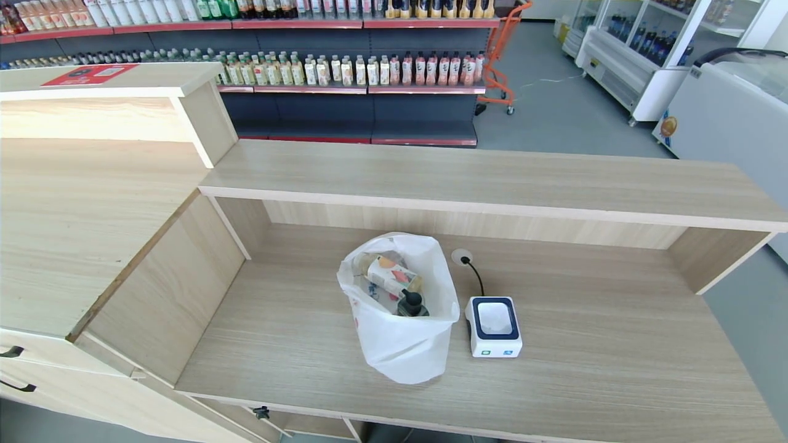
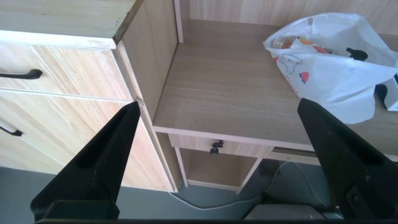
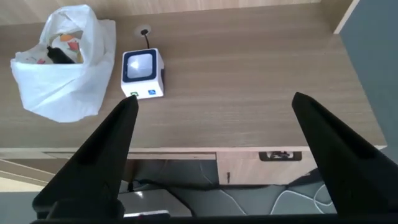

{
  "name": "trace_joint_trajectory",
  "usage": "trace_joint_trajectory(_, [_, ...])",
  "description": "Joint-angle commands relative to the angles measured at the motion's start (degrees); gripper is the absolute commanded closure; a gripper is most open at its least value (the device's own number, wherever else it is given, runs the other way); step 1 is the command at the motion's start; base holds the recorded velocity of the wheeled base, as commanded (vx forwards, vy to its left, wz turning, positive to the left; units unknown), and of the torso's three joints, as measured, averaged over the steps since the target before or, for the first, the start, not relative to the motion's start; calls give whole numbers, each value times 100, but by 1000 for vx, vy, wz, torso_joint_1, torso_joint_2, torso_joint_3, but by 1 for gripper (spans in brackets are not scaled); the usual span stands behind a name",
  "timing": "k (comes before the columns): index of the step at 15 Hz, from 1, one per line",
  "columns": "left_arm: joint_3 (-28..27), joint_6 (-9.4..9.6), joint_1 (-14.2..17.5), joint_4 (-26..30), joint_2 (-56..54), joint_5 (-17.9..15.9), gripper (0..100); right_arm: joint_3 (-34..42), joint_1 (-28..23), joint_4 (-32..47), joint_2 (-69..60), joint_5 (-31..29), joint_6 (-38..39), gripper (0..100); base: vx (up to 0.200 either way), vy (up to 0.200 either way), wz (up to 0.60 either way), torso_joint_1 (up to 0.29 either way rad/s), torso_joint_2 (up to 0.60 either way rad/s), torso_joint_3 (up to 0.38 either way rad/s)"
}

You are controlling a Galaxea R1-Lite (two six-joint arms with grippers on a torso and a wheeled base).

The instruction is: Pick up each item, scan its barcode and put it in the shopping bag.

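Shop counter (image 1: 615,369) of light wood, with shelves (image 1: 369,71) of bottles behind it. Left gripper (image 2: 217,104) is wide open and holds nothing; right gripper (image 3: 214,98) is also wide, nothing btw. its fingers. Shopping bag (image 1: 400,332) stands at center of the frame, w/ a carton (image 1: 391,277) and a dark-capped bottle (image 1: 411,303) inside. Scanner (image 1: 492,326) is just right of it. I judge the bagging is approx. finished. Next move needs first to find another item, if any.

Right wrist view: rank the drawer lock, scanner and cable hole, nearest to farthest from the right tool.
1. Drawer lock, under the desk front edge, nearest the right tool.
2. Scanner, mid-desk beside the bag.
3. Cable hole, at the desk's back.
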Motion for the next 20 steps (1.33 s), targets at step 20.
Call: trace_joint_trajectory(20, [0,17,1,0,6,1,0,11,-4,8,-182,-10,28,100,0,-40,0,1,0,1])
